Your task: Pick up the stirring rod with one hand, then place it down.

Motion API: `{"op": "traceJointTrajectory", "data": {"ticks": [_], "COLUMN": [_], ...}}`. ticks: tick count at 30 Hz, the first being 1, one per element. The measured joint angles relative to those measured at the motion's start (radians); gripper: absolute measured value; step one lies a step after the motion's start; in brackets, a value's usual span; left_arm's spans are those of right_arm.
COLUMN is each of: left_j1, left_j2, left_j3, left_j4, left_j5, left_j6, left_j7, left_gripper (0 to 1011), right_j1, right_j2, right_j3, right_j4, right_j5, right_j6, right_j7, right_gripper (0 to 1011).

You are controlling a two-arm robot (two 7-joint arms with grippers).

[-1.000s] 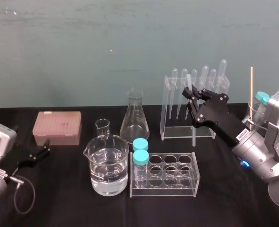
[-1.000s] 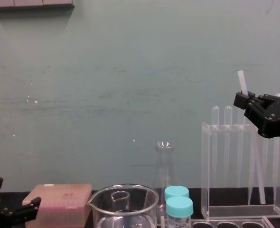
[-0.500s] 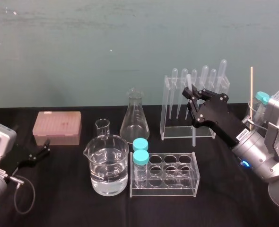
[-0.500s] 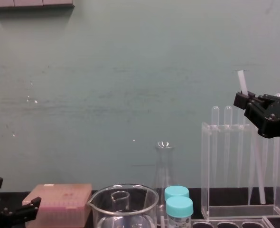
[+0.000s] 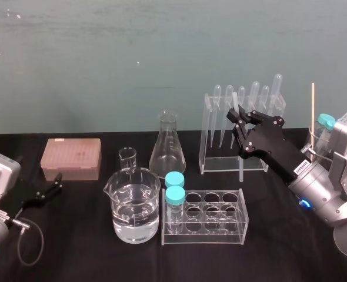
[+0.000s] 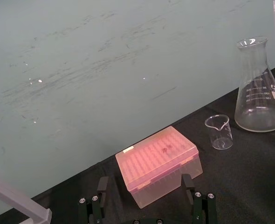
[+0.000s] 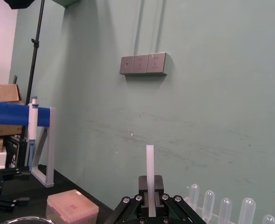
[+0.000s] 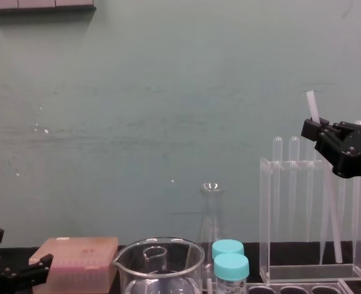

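The left tool (image 5: 47, 189) sat idle low over the desk (image 5: 91, 252), fingers spread, with a pink tip box (image 5: 71, 158) just beyond it. The right tool (image 5: 238, 116) was clenched on the stirring rod (image 7: 149, 172), carried near upright just in front of the clear rack (image 5: 207, 134). The rod's lower end hung below the tool, apparently clear of the desk and ready for setting down.
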Motion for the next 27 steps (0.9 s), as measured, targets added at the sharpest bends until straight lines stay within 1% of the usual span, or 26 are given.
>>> {"op": "traceJointTrajectory", "data": {"ticks": [27], "left_j1": [0.0], "left_j2": [0.0], "left_j3": [0.0], "left_j4": [0.0], "left_j5": [0.0], "left_j6": [0.0], "left_j7": [0.0], "left_gripper": [1000], "right_j1": [0.0], "right_j2": [0.0], "right_j3": [0.0], "right_j4": [0.0], "right_j5": [0.0], "right_j6": [0.0], "right_j7": [0.0], "right_gripper": [69]}}
